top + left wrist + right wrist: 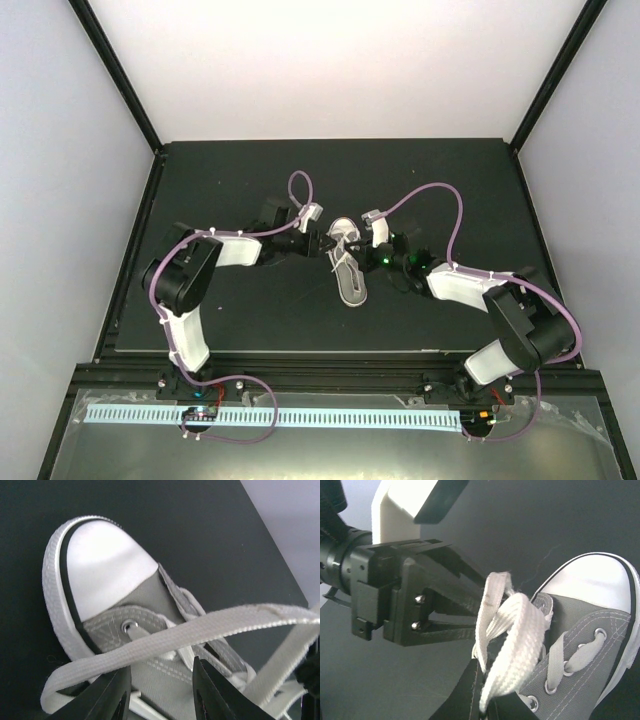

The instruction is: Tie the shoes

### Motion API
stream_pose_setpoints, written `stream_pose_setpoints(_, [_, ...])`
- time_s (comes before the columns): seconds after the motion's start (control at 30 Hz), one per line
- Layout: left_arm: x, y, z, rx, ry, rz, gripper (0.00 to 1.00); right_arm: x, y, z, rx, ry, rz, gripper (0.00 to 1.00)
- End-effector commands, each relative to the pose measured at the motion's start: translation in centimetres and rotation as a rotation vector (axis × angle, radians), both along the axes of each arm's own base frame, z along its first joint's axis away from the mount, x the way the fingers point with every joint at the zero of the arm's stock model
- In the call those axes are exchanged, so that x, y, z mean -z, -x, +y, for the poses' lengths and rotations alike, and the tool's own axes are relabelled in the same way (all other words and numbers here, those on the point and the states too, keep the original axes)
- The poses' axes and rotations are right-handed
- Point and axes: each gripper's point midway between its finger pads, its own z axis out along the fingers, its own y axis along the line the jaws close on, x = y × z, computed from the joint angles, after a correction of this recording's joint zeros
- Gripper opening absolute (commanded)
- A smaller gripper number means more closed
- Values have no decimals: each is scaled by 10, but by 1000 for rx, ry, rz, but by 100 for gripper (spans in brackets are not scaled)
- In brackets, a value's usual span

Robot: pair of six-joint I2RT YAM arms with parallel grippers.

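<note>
Likely limp, slick lace [512, 645]; light shoe [350, 275], centre of worktop [230, 190].
Right gripper [485, 707] clamped on lace, left gripper [161, 669] unclear; pinch lace flat.

I count one grey sneaker [350, 275] on one black desk [250, 180]. Two arms flank it, the left arm [240, 250] at nine o'clock and the right arm [460, 285] at three o'clock. Each has one tool: left tool [322, 243], right tool [358, 255]. There are two purple cables [300, 185] and two white lace strands [200, 632].

Black tabletop [250, 320], pale walls [60, 200], black corner posts [115, 70], even light
</note>
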Motion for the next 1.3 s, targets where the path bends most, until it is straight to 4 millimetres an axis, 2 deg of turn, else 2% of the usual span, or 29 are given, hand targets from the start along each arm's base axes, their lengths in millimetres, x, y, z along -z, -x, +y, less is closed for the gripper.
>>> stream_pose_setpoints(0.0, [-17, -14, -17, 48, 71, -46, 35, -15, 0, 7, -28, -41, -46, 2])
stream_pose_setpoints(0.2, [-17, -16, -26, 109, 109, -69, 35, -14, 0, 7, -31, -44, -37, 2])
stream_pose_setpoints(0.47, [-32, 9, -33, 232, 218, -98, 35, -10, -7, 2, 24, -31, -35, 2])
stream_pose_setpoints(0.8, [-34, 35, -33, 321, 261, -65, 36, -11, -8, 3, 30, -45, -28, 2])
stream_pose_setpoints(1.27, [-37, 43, -37, 357, 282, -58, 36, -11, -7, 3, 27, -53, -22, 2])
